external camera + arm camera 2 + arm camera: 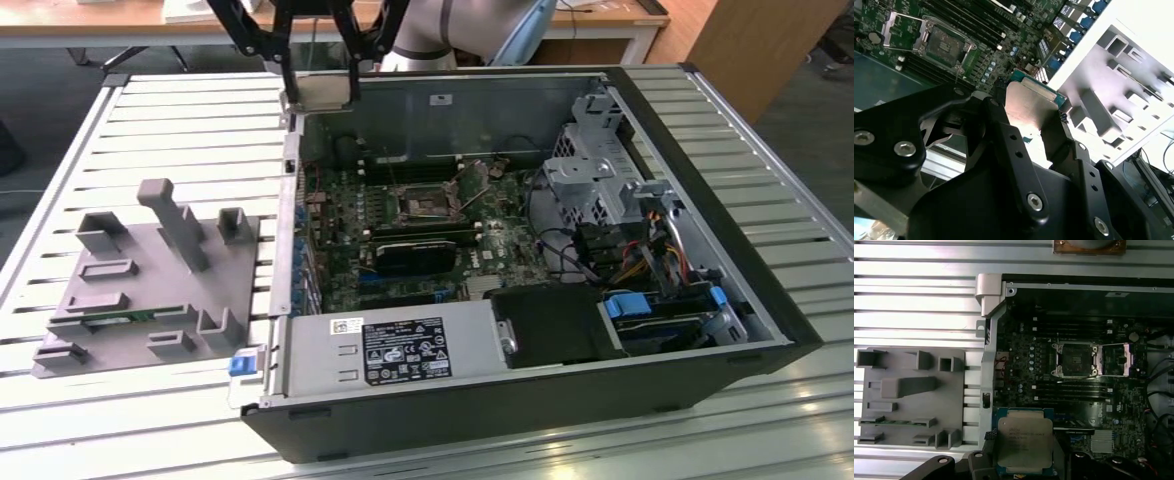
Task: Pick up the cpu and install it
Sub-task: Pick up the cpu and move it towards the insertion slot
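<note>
The end effector [320,80] is pinching the cpu [324,93] by two opposite edges. It holds the cpu in the air over the far corner of the open computer case [534,425], on the exterior view's left. The socket [424,203] lies below it, nearer and toward the exterior view's right, and its metal frame looks swung open. In the first wrist view the cpu [1024,442] is a flat square with a dull silver top and a greenish rim.
</note>
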